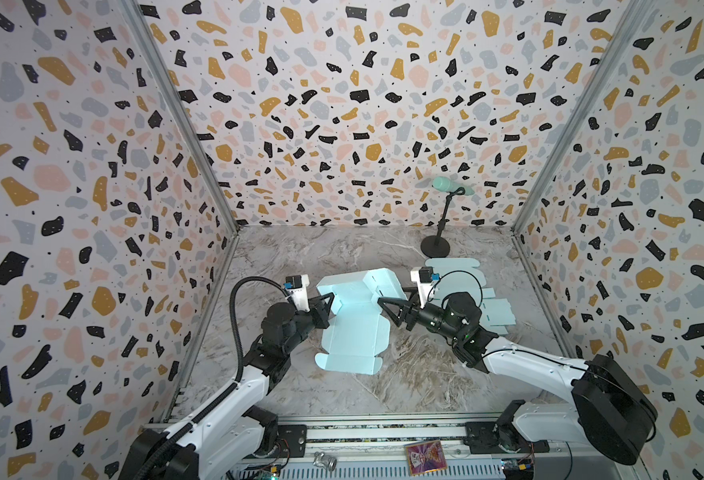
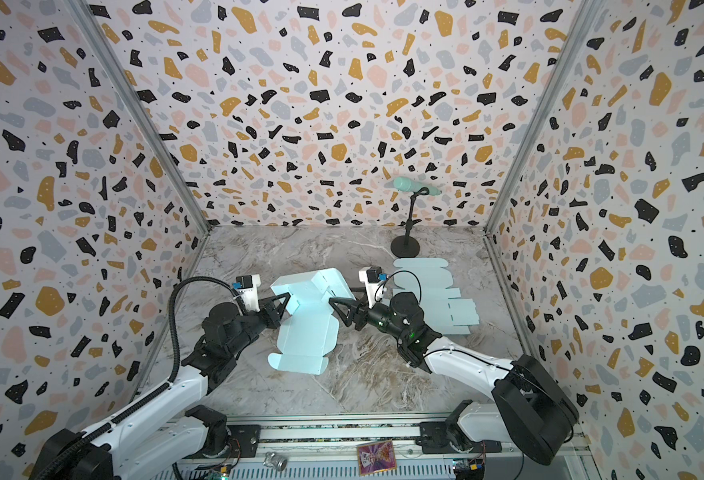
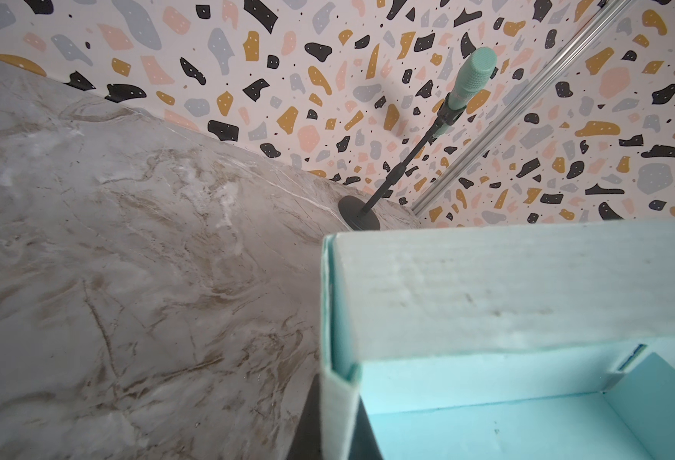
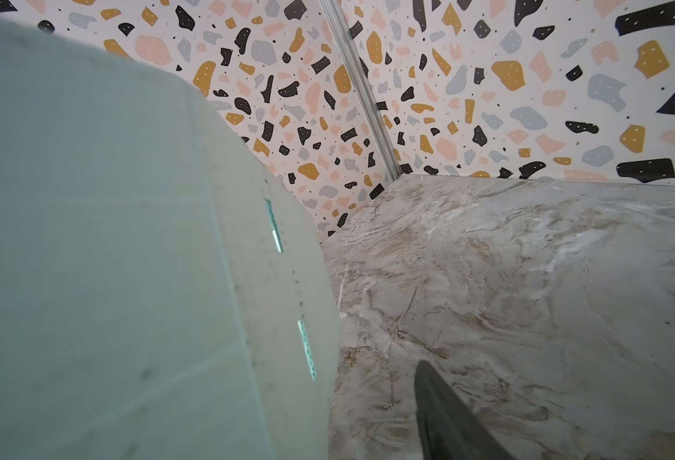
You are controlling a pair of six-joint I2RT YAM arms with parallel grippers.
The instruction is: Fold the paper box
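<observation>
Left gripper is clamped shut on the left side wall of the paper box. In the left wrist view you can see that wall pinched between its dark fingers.

Right gripper has its jaws apart right at the box's right side. The right wrist view only shows one finger, clear of the panel. The other is hidden behind the cardboard, so I can't tell whether the wall actually sits between them.

The box is mid-counter between the two arms, with the far end stood up and the near lid part lying flat.

My take on doing this step well:
- Use the left pinch as the anchor so the box doesn't skate on the marble.
- Get the right jaws onto the right wall low, near the crease.
- Fold along the score line. Shoving mid-panel would probably buckle it.
- Mind the stack of flat blanks just behind the right arm. The mic stand sits further back.
</observation>
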